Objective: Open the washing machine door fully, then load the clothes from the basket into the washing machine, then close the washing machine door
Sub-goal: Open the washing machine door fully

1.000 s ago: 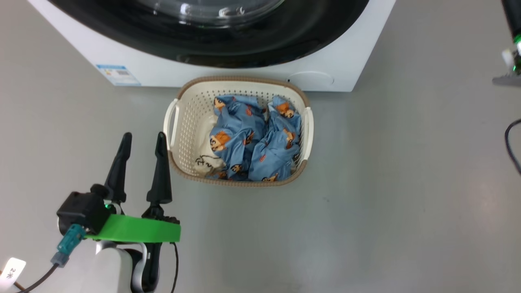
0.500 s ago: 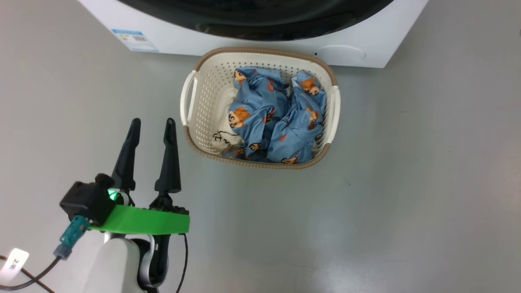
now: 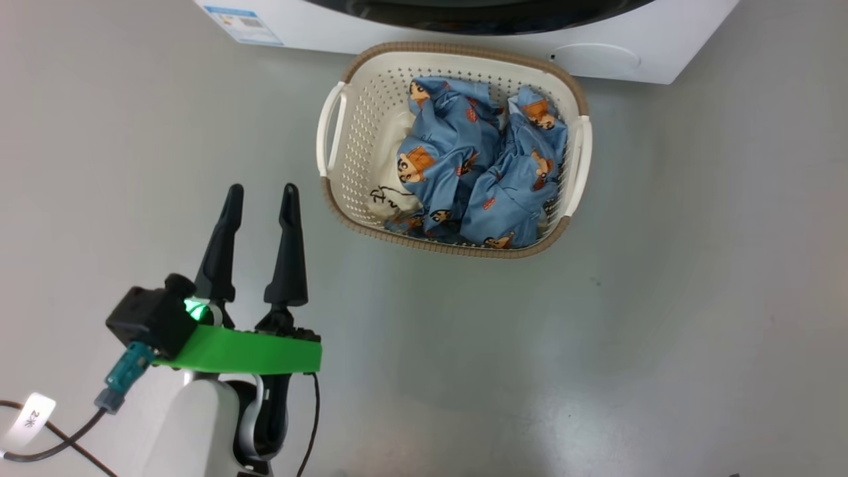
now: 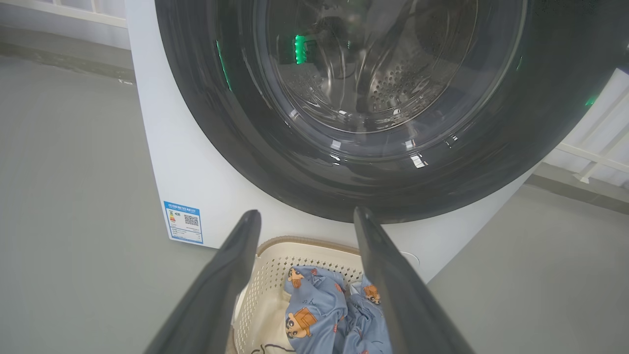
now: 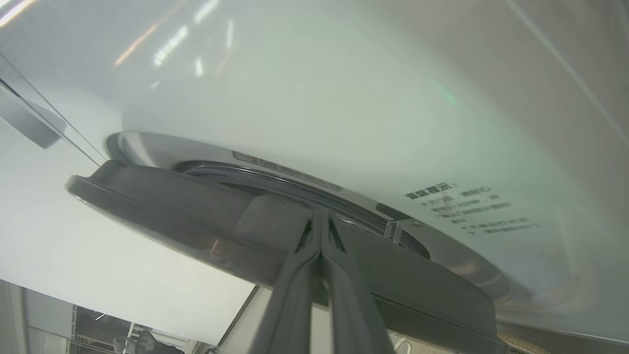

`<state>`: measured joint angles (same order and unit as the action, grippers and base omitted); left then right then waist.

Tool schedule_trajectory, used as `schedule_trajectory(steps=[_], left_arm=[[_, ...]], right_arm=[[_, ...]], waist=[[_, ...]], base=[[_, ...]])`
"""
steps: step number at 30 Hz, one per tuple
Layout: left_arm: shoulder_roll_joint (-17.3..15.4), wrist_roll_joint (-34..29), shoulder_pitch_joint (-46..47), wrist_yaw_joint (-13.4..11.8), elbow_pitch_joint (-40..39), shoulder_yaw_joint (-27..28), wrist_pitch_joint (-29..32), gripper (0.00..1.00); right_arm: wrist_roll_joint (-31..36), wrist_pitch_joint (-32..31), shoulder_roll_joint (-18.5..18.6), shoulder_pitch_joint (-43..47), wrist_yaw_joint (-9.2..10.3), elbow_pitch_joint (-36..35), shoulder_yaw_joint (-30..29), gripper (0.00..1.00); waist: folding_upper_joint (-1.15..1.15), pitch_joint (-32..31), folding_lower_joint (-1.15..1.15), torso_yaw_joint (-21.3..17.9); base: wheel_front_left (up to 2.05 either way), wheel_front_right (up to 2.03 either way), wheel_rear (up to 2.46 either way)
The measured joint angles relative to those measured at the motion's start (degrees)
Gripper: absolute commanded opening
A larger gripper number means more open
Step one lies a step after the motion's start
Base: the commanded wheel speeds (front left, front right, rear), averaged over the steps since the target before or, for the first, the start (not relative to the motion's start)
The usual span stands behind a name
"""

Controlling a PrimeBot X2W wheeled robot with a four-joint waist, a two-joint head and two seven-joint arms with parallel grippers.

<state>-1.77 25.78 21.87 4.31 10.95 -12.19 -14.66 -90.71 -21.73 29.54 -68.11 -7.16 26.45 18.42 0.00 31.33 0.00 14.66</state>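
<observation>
Washing machine door (image 5: pixel 196 211) barely ajar, right hand (image 5: pixel 320 214) pressed together at its rim; clothes (image 3: pixel 477 172) all in basket (image 3: pixel 364 132), left hand (image 3: pixel 262 192) spread.

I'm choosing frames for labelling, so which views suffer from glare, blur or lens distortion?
Head view: sharp and evenly lit, soft sheen on the floor. Left wrist view: wide-angle bending, green and white glints on the washing machine door, the left tool slightly soft. Right wrist view: hazy and washed out, light streaks across the washing machine, its printed text blurred.
</observation>
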Motion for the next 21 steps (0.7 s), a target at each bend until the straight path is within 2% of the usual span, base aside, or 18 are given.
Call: schedule_trajectory(steps=[9, 21], left_arm=[[0.1, 2.3, 0.5, -0.9, 0.0, -1.5, 0.0, 1.00], [0.1, 3.9, 0.4, -1.4, 0.0, -2.3, 0.0, 1.00]], right_arm=[[-3.0, -4.7, 0.0, -4.4, 0.00, 3.0, -0.9, 0.00], [-2.2, -9.4, 0.4, -6.3, 0.01, 6.7, 0.6, 0.00]], waist=[[0.00, 0.9, 0.00, 2.2], [0.00, 0.0, 0.00, 4.3]], base=[[0.00, 0.00, 0.00], [0.00, 0.00, 0.00]])
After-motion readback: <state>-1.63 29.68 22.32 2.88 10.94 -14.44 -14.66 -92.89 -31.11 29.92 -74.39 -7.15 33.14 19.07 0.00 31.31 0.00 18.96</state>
